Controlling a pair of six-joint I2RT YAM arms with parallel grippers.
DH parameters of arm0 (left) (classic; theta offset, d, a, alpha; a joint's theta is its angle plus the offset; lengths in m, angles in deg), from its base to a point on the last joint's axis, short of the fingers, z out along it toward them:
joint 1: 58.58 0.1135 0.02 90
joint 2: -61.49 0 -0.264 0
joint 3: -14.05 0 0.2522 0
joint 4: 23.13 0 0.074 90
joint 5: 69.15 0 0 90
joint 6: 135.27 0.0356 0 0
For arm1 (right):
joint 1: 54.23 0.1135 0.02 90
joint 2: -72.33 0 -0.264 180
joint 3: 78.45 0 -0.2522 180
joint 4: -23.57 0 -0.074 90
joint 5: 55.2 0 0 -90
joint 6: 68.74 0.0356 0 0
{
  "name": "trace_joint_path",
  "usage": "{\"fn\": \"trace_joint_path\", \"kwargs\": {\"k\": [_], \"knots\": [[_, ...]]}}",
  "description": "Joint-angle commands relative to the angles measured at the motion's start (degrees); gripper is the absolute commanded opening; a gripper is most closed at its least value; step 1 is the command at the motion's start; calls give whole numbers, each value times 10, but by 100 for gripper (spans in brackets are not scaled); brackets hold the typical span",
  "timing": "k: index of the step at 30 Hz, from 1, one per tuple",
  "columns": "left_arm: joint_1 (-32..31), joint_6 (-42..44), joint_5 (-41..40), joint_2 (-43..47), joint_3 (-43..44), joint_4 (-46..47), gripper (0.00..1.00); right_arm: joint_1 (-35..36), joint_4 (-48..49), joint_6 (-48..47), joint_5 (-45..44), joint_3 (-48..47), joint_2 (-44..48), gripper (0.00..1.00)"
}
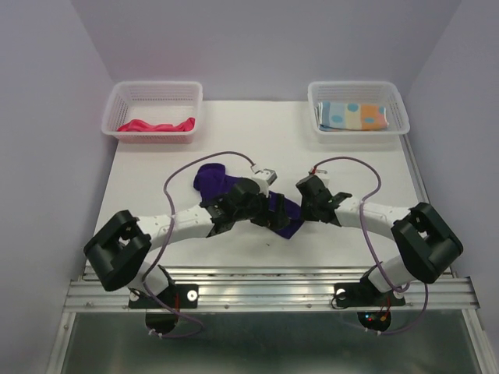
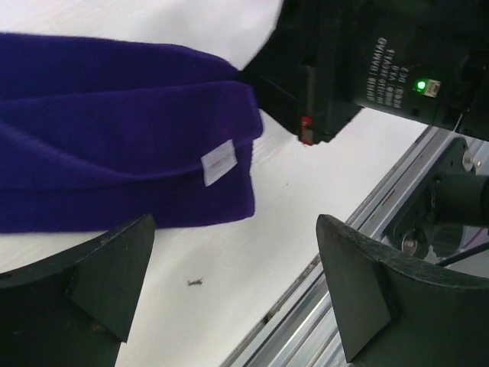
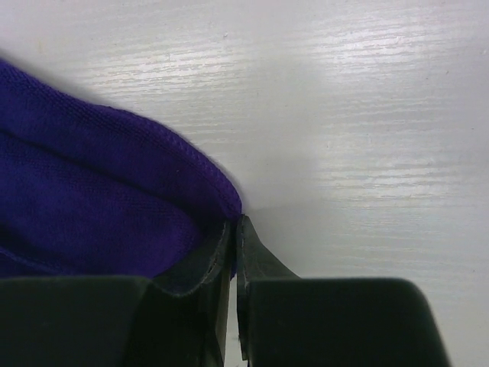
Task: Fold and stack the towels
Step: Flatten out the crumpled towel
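A dark purple towel lies crumpled across the middle of the table, partly hidden under both wrists. My left gripper is open and empty, held above the towel near its folded edge, which carries a white label. My right gripper is shut on a corner of the purple towel, down at the table surface. A pink-red towel lies in the back left basket. A folded light blue spotted towel lies in the back right basket.
Two white mesh baskets stand at the back, left and right. A metal rail runs along the table's near edge and shows close to my left gripper. The right arm's black wrist is right beside the left gripper.
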Motion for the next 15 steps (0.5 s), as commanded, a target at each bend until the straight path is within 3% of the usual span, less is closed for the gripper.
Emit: {"fn": "trace_joint_path", "kwargs": {"k": [1, 8, 15], "knots": [[-37, 108, 27, -57, 51, 69, 99, 4, 31, -5, 36, 28, -5, 7], [-40, 175, 20, -153, 105, 73, 93, 1, 49, -12, 42, 41, 0, 6], [-40, 204, -43, -208, 148, 44, 84, -2, 70, -17, 77, 52, 15, 6]]}}
